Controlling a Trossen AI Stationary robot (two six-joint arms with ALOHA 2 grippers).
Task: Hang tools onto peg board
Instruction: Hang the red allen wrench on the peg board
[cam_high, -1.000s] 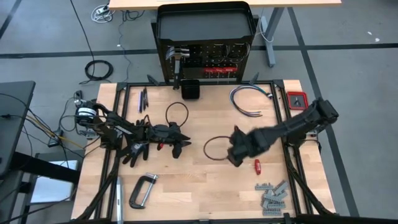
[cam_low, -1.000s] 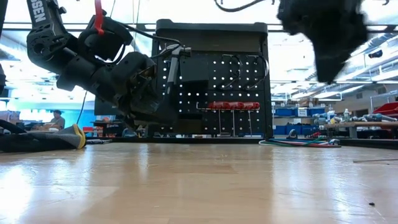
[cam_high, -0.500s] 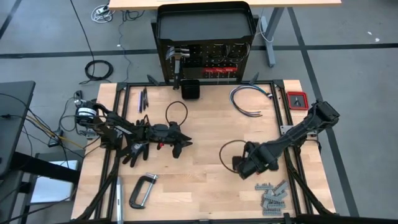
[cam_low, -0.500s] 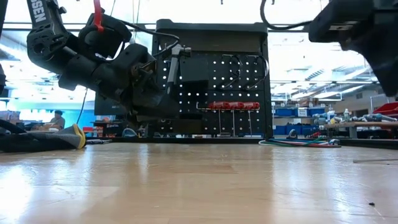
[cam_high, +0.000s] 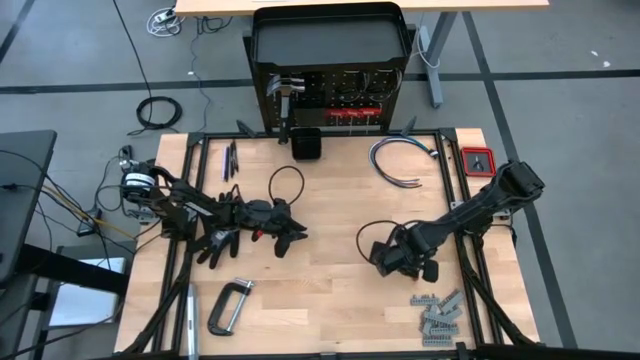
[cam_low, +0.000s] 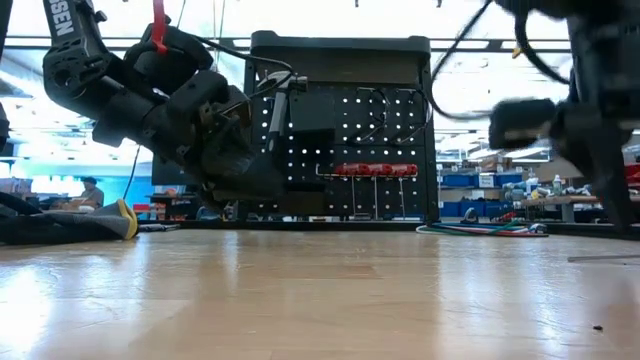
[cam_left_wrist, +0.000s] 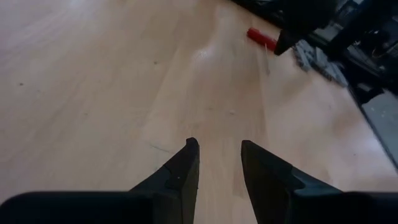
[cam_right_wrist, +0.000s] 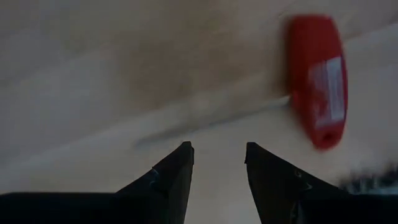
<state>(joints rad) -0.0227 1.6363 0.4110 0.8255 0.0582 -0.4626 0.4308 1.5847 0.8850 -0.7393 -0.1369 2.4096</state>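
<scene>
You are looking at a pale wooden table (cam_high: 330, 300) edged by black rails, standing on a grey floor (cam_high: 560, 100) crossed by darker seams; a coil of black cable (cam_high: 159, 113) lies on that floor beyond the table's far left corner, and a white cable bundle (cam_high: 163, 18) sits farther back beside another light wooden tabletop (cam_high: 480, 4) on a grey leg (cam_high: 432, 60); a dark desk (cam_high: 20, 200) stands off to the left; across the table you see an open workshop with bright ceiling lights (cam_low: 480, 70), blue bins (cam_low: 462, 180) on shelving, and a person (cam_low: 93, 188) seated far off.
</scene>
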